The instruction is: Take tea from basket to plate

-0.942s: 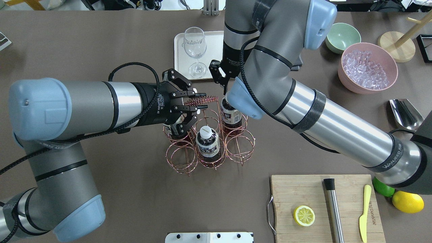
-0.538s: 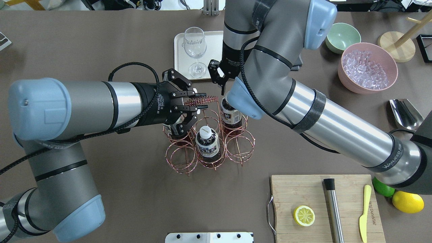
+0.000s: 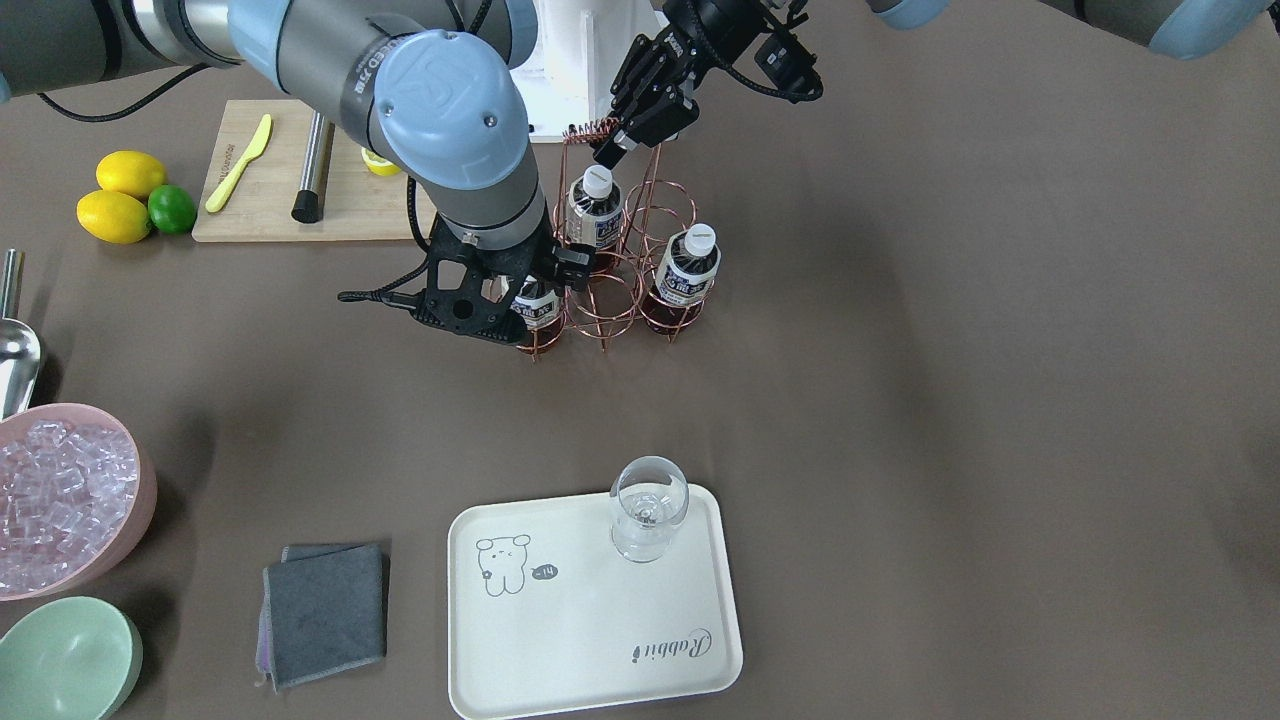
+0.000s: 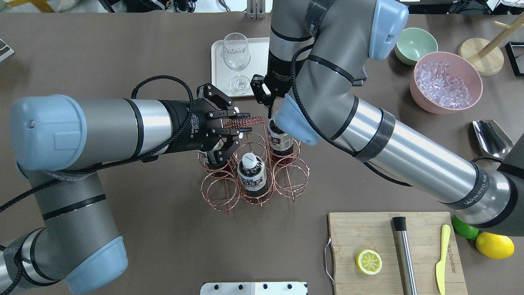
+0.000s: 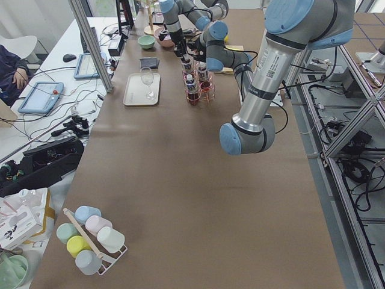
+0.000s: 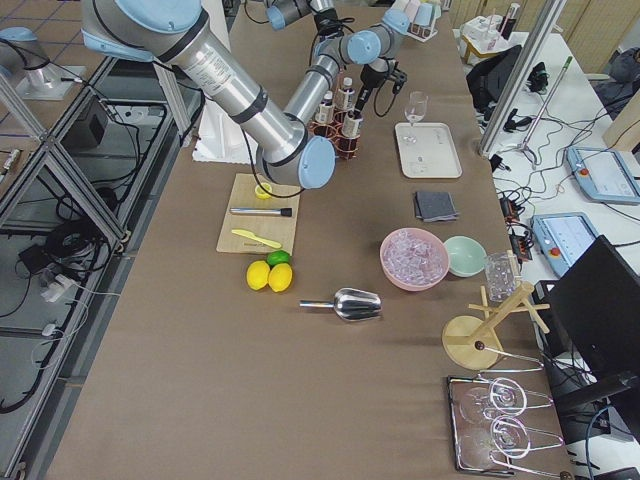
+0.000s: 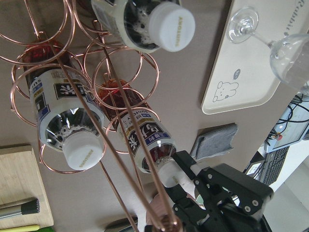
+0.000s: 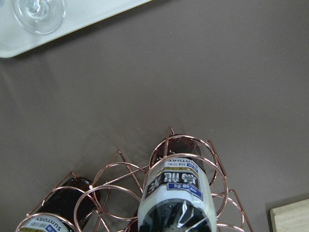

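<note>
Your right gripper (image 7: 179, 182) is closing on the neck of the bottle of tea (image 7: 147, 137), just under its white cap. The bottle stands mid-table in the corner ring of the wire basket (image 4: 291, 177), on the side nearest the tray (image 3: 560, 640). Your left gripper (image 4: 241, 123) is clamped on the basket's twisted handle, so let it pin the basket down while you draw the bottle straight up. I judge the base must clear the upper ring and the slanting handle wires before you swing toward the tray by the table's far edge. Set it on the bare part, away from the wine glass (image 3: 648, 520). The bottle labels read "SUNTORY", the tray says "Rabbit", and the left gripper bears "2F Adaptive Gripper".
</note>
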`<act>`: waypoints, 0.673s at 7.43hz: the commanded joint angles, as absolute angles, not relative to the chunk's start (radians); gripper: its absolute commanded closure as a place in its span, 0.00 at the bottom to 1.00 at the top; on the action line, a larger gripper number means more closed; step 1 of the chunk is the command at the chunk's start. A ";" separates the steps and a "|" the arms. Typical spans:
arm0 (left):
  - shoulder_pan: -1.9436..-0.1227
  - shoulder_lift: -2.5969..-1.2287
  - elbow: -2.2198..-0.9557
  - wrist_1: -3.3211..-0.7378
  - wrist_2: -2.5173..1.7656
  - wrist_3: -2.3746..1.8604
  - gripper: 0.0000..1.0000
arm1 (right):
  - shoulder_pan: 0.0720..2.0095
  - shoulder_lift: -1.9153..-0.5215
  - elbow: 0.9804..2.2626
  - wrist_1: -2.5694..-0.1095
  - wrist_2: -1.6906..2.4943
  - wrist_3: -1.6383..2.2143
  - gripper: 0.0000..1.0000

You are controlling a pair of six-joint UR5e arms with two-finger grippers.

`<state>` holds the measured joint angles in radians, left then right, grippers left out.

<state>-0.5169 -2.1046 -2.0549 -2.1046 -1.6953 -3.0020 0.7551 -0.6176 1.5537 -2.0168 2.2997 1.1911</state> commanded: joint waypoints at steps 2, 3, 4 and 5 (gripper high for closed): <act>-0.517 -2.105 -2.054 -2.105 -1.697 -3.002 1.00 | 0.755 -0.618 1.558 -2.016 2.318 1.192 1.00; -0.517 -2.105 -2.054 -2.105 -1.697 -3.002 1.00 | 0.755 -0.618 1.562 -2.019 2.318 1.192 1.00; -0.517 -2.105 -2.054 -2.105 -1.695 -3.002 1.00 | 0.756 -0.621 1.577 -2.032 2.316 1.189 1.00; -0.517 -2.105 -2.054 -2.105 -1.695 -3.002 1.00 | 0.758 -0.623 1.618 -2.089 2.313 1.171 1.00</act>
<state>-0.5169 -2.1046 -2.0541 -2.1046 -1.6957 -3.0020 0.7553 -0.6200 1.5696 -2.0268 2.3168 1.1899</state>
